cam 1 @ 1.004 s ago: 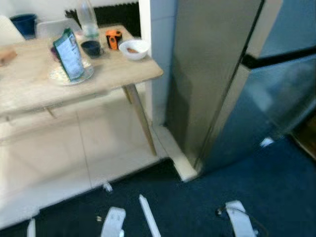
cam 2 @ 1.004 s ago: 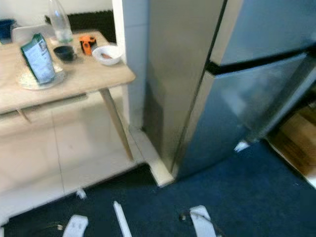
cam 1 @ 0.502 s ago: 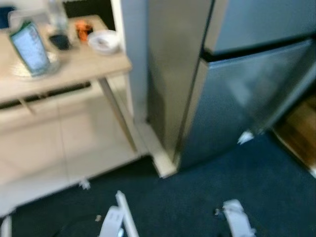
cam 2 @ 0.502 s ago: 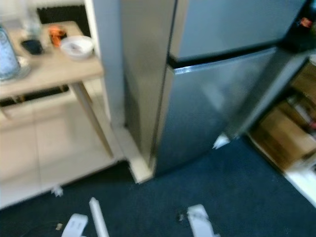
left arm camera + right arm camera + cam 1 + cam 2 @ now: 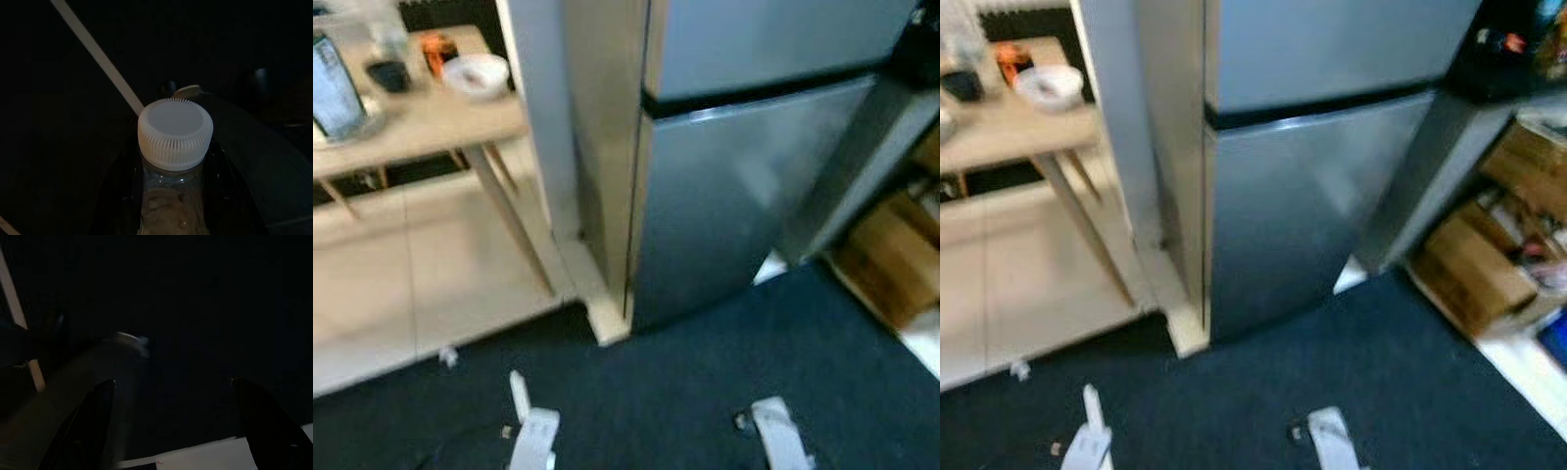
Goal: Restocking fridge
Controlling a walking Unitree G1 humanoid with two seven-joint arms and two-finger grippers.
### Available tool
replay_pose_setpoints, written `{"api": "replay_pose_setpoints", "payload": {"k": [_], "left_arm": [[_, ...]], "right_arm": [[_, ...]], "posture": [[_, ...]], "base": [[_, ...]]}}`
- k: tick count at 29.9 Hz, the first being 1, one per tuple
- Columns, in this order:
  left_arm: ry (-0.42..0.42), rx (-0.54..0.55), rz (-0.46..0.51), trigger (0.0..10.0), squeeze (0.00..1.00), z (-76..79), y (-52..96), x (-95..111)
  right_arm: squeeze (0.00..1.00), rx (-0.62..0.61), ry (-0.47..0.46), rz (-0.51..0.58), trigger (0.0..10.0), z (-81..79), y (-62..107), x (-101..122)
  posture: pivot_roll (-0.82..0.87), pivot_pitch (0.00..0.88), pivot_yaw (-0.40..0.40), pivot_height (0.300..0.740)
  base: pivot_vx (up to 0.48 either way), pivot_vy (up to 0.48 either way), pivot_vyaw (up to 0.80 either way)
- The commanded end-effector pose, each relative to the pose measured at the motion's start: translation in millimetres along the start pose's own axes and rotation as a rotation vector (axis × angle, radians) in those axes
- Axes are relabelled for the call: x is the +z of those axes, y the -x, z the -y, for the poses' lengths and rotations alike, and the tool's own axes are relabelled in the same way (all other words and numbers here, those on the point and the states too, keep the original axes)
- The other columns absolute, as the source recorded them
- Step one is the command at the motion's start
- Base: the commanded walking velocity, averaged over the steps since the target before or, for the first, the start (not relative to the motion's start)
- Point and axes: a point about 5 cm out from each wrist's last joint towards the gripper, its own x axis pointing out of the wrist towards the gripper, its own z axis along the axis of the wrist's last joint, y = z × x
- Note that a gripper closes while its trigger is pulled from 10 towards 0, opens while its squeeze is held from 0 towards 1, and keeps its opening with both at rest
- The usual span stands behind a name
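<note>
1. The left tool [image 5: 171, 196] is clamped on a clear plastic bottle [image 5: 171, 215], its black fingers [image 5: 122, 196] pressed to either side of the neck just under the ribbed white cap [image 5: 175, 132]. The bottle hangs low at the robot's side, above the dark carpet [image 5: 685, 382].
2. The right tool [image 5: 171, 421] is spread wide and carries nothing; it hangs idle in the shade.
3. The fridge [image 5: 744, 186] stands straight ahead with both doors shut: flat, smooth steel-grey panels split by a dark seam.
4. Risk: the grip is on a narrow, slick neck, so a jolt while walking could probably let the bottle twist or slide out.
5. Risk: the door must be opened first; with one arm loaded, a clumsy pull with the other may swing the bottle against the steel.
6. To the left, a pale wooden surface [image 5: 431, 122] carries a white bowl [image 5: 477, 73] and a carton [image 5: 335, 86], well apart from the fridge.
</note>
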Motion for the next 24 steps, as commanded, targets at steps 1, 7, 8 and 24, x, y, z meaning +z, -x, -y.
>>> {"api": "replay_pose_setpoints", "payload": {"k": [1,7,8,24], "left_arm": [[0.021,-0.094,-0.081,10.0,0.0,24.6,-0.5,-21.4],[0.021,-0.094,-0.081,10.0,0.0,24.3,-0.5,-21.2],[0.02,-0.094,-0.081,10.0,0.0,24.3,-0.5,-21.1],[0.019,-0.093,-0.082,10.0,0.0,24.0,-0.4,-21.5]], "right_arm": [[0.0,-0.011,-0.002,-0.02,10.0,4.6,1.7,-6.3],[0.0,-0.011,-0.003,-0.019,10.0,4.4,1.6,-6.1],[0.0,-0.011,-0.003,-0.019,10.0,4.4,1.6,-6.1],[0.0,-0.01,-0.003,-0.019,10.0,4.2,1.6,-6.2]], "posture": [[-0.03,0.13,-0.043,0.74],[-0.03,0.13,-0.042,0.74],[-0.03,0.13,-0.042,0.74],[-0.03,0.129,-0.042,0.74]], "base": [[0.0,-0.461,0.0],[0.0,-0.459,0.0],[0.0,-0.458,0.0],[0.0,-0.458,0.0]]}}
